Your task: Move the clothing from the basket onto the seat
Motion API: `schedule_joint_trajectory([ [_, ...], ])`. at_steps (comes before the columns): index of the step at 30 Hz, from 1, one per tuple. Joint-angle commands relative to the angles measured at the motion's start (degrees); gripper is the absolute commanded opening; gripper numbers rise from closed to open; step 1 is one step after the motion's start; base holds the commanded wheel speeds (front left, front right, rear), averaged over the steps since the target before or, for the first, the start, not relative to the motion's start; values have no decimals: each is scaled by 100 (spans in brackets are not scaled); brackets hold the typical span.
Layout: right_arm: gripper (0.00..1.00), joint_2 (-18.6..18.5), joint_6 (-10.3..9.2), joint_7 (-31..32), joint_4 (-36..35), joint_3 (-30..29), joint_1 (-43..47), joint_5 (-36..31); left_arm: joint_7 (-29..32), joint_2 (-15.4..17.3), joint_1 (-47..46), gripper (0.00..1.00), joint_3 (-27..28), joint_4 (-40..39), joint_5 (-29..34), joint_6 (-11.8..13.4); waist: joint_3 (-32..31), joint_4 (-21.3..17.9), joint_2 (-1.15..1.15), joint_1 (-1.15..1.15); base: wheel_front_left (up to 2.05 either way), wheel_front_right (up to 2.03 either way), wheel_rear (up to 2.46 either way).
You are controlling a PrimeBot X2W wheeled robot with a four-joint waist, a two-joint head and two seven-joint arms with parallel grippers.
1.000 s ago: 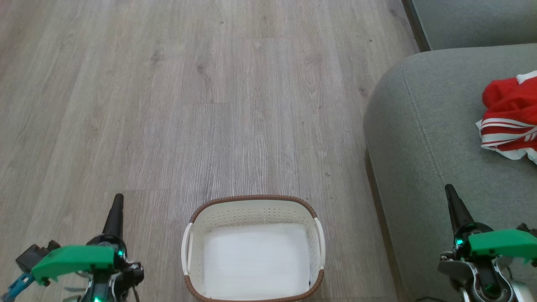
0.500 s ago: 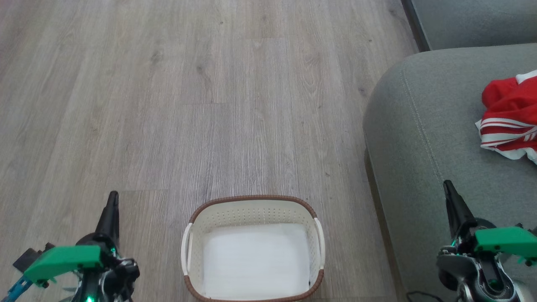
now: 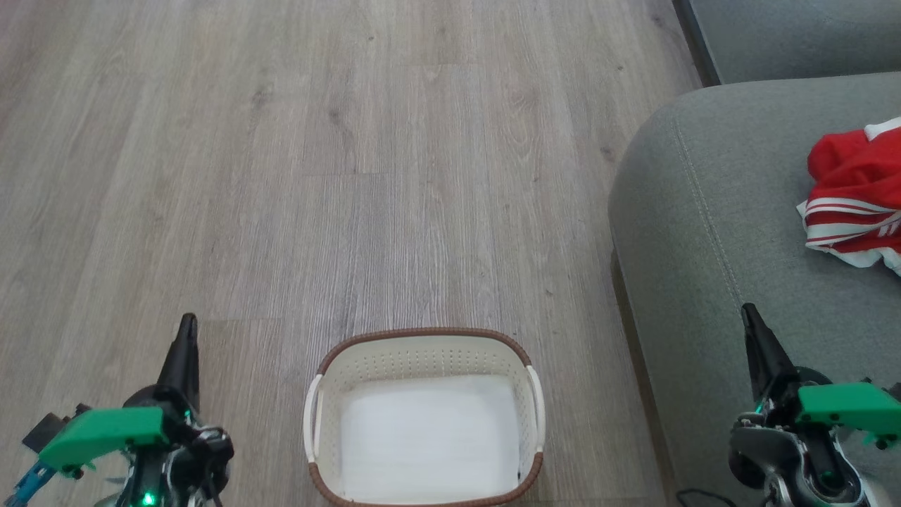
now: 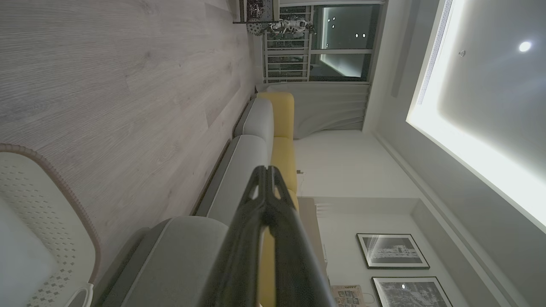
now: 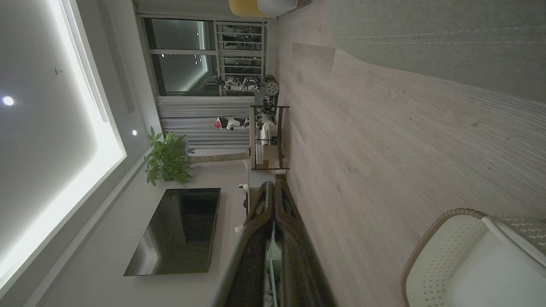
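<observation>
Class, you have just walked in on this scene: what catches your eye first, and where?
The bright red clothing, bunched on the grey-green seat at the right edge of the head view. Then the empty white basket on the wood floor at bottom centre, between the shut left claw and right claw.

Basket (image 3: pixel 422 356): we are seeing it sitting on the floor (image 3: pixel 317 176), low and central
Seat (image 3: pixel 711 211): we are finding it lying right of the basket, near but apart
Clothing (image 3: pixel 853 189): we are seeing it resting on the seat, far right
</observation>
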Motion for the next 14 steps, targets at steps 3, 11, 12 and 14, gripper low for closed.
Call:
schedule_joint_trajectory([
  [3, 0, -15, -1, 36, -185, 96, -307, 32, 47, 45, -282, 0, 211, -154, -13, -38, 0, 0, 0, 0, 0, 0, 0],
  [11, 0, -14, -1, 36, -184, 95, -307, 31, 47, 45, -282, 0, 211, -154, -13, -38, 0, 0, 0, 0, 0, 0, 0],
  [12, 0, -14, -1, 36, -184, 95, -307, 31, 47, 45, -282, 0, 211, -154, -12, -38, 0, 0, 0, 0, 0, 0, 0],
  [14, 0, -14, -1, 36, -184, 95, -307, 31, 47, 45, -282, 0, 212, -155, -12, -38, 0, 0, 0, 0, 0, 0, 0],
])
